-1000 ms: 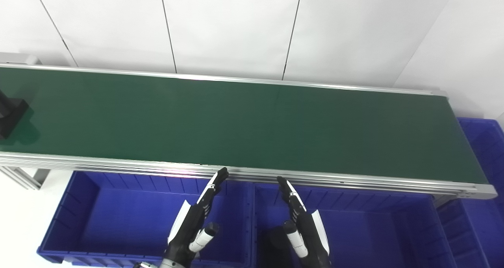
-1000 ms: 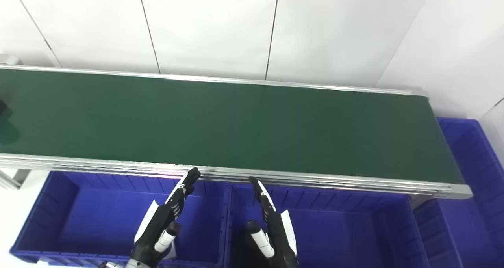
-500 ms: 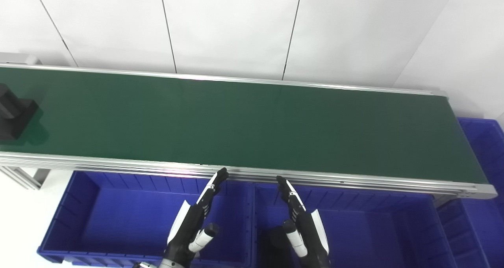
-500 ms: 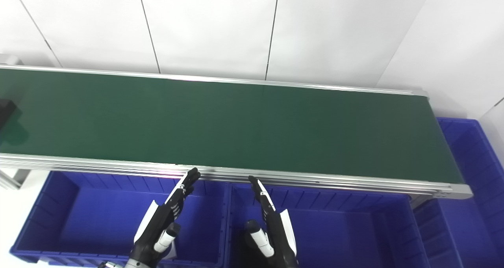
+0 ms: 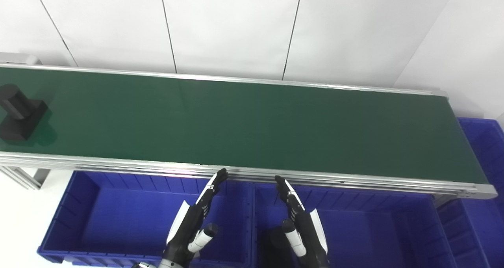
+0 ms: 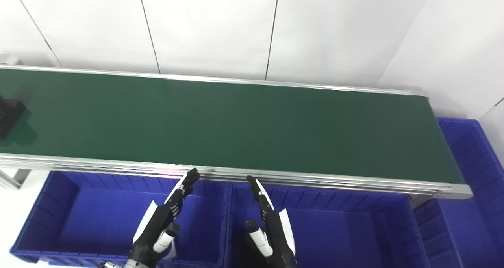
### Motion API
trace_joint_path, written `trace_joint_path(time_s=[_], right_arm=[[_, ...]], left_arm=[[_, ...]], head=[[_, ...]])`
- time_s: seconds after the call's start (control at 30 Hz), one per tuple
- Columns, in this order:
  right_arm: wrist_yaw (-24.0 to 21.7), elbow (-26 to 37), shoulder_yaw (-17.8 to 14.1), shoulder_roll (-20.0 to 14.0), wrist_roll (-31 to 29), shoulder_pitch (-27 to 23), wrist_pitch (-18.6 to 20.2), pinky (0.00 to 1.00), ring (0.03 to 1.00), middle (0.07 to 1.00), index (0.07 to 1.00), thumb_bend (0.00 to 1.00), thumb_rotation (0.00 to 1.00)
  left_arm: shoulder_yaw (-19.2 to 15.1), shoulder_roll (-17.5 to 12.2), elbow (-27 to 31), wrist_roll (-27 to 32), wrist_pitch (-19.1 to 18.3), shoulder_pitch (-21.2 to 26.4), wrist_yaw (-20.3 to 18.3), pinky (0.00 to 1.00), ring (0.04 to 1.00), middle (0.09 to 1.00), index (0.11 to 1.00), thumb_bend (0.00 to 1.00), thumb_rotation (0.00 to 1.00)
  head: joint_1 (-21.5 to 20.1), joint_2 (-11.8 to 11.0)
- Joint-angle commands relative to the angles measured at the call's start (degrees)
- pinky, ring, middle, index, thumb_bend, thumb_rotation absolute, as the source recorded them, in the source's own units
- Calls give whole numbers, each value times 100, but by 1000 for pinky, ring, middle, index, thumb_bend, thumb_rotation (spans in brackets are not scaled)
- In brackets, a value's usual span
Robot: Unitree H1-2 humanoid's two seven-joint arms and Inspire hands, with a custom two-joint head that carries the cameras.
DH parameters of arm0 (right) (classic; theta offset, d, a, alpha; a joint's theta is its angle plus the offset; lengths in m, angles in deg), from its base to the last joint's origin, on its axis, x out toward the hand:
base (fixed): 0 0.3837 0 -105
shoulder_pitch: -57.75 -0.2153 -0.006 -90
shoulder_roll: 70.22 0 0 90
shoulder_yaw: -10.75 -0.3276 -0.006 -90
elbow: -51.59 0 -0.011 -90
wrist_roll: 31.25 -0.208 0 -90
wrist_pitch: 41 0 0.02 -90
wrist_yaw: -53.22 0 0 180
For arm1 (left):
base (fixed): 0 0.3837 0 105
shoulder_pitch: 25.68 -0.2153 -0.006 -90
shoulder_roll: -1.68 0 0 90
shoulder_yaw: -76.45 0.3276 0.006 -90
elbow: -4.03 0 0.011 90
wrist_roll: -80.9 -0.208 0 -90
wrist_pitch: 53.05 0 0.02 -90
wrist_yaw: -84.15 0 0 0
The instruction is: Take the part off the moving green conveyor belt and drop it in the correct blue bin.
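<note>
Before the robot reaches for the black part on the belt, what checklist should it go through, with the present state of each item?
1. Part on belt: the black part lies at the far left of the green conveyor belt. Ok.
2. Part within reach: it is far left of both hands. Not ok yet.
3. Left hand free: open, holding nothing, above the left blue bin. Ok.
4. Right hand free: open, holding nothing, above the middle blue bin. Ok.
5. Belt path clear between part and hands: nothing else lies there. Ok.
6. Which bin is correct for this part: cannot tell.
</note>
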Motion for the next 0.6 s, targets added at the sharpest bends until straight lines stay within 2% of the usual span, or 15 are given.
trace_joint_path(time_s=[0.0, 0.57], right_arm=[[40, 145, 42, 68, -7, -58, -332, 942, 940, 952, 932, 851, 1000], [53, 135, 68, 89, -35, -65, -333, 932, 932, 948, 930, 851, 1000]], left_arm=[[19, 8, 113, 31, 100, 65, 3, 997, 1000, 966, 968, 906, 1000], [19, -1, 140, 6, 61, 59, 6, 994, 999, 962, 965, 912, 1000]], head=[[1, 10], [-19, 0]])
